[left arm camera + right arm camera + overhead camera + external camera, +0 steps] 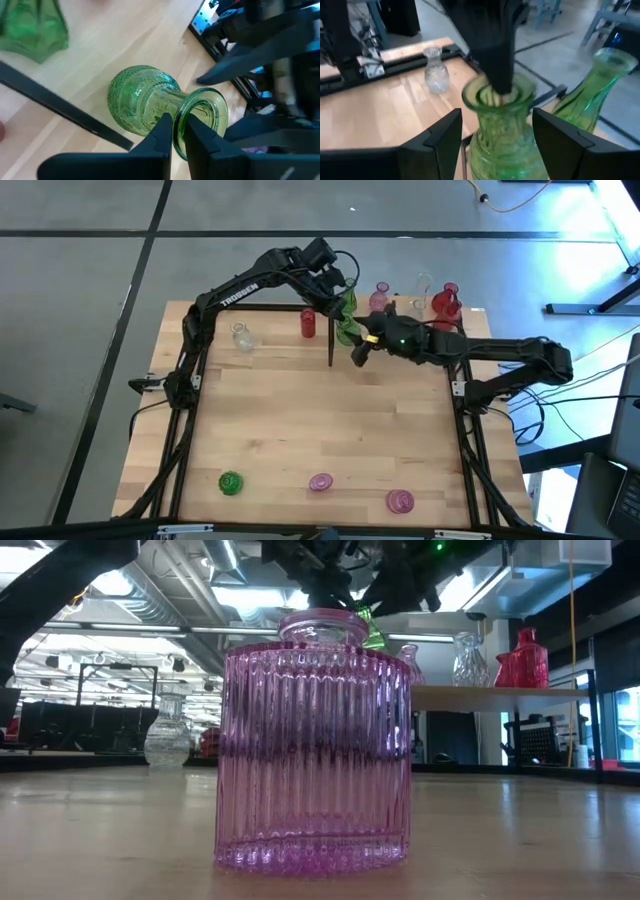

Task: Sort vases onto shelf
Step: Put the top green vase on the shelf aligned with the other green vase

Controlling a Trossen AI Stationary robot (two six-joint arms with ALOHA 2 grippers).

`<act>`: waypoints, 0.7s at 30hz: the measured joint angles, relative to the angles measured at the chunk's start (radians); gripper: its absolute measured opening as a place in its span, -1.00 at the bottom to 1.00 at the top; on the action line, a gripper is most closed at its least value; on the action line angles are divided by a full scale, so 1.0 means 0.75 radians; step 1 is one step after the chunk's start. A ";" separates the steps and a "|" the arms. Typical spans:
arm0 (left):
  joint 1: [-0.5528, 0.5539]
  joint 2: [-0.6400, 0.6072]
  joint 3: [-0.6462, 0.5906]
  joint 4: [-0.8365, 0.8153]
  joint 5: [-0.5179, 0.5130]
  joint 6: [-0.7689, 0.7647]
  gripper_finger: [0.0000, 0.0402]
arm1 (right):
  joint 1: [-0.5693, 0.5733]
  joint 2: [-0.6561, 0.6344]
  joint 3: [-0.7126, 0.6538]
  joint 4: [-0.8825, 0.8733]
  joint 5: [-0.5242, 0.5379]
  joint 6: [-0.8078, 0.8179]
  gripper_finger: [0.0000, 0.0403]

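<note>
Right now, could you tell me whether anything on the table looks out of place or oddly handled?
One thing: the green textured glass vase is pinched by its rim in the left gripper, one finger inside the mouth, while the open right gripper straddles its neck. Both arms crowd one vase. Nothing looks spilled or broken.

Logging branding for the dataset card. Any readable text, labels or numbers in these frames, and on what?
"TROSSEN": white letters on the left arm, read in the high view.
No other text is readable: none on the vases, the shelf or the table. Room gear behind the table in the low view shows no lettering that can be made out.
</note>
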 joint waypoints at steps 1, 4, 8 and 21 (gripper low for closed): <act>-0.004 0.000 0.000 0.009 0.006 0.000 -0.90 | 0.000 0.009 0.000 -0.007 -0.007 0.010 0.11; -0.013 0.000 -0.001 0.028 0.041 -0.001 -0.90 | 0.003 0.047 -0.001 0.010 -0.005 0.015 0.11; -0.020 0.000 -0.002 0.035 0.050 -0.001 -0.90 | 0.003 0.077 -0.001 0.058 0.010 0.024 0.11; -0.019 0.000 -0.001 0.043 0.048 -0.005 -0.84 | 0.004 0.078 -0.001 0.063 0.032 0.095 -0.38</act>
